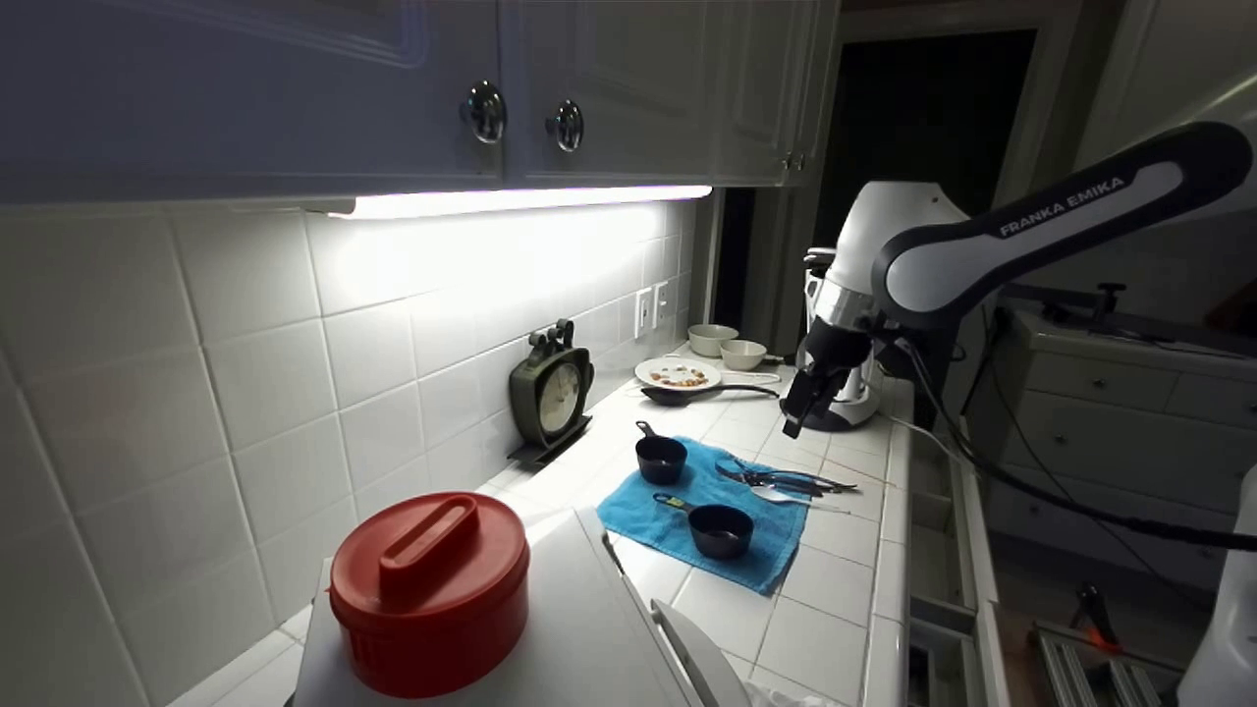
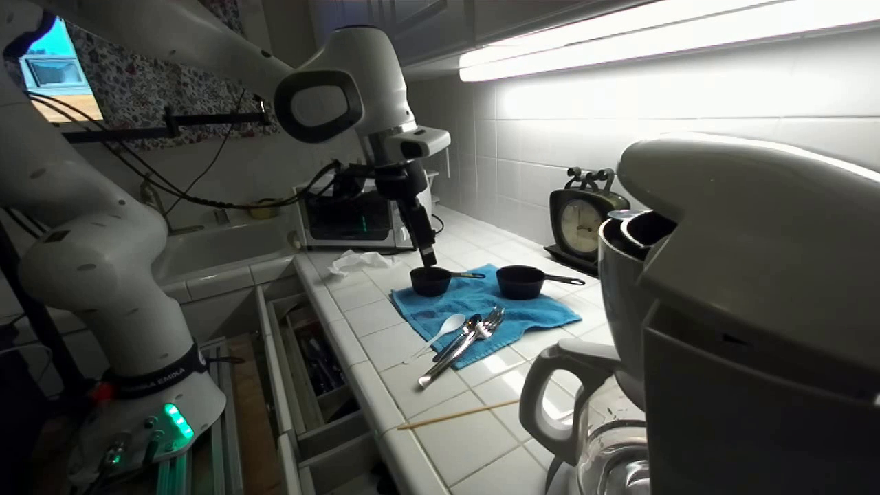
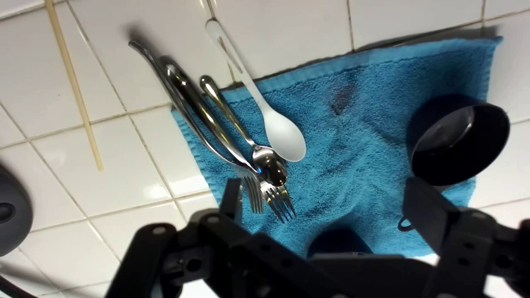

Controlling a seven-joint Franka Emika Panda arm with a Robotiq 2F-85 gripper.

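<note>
Metal forks (image 3: pixel 249 180) and a metal spoon (image 3: pixel 270 165) lie partly on a blue towel (image 3: pixel 352 157) below the gripper (image 3: pixel 324 183), which is released, its fingers spread wide and empty. In the wrist view the tines show near one fingertip, a black cup (image 3: pixel 457 140) by the opposite one. A white spoon (image 3: pixel 285 134) lies just beside the metal spoon; a wooden stick (image 3: pixel 75 85) lies farther from the gripper.

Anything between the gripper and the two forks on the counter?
Nothing visible above them. In the wrist view, the open gripper has sight of the forks, but the metal spoon overlaps one near its tines. The white spoon is off both.
</note>
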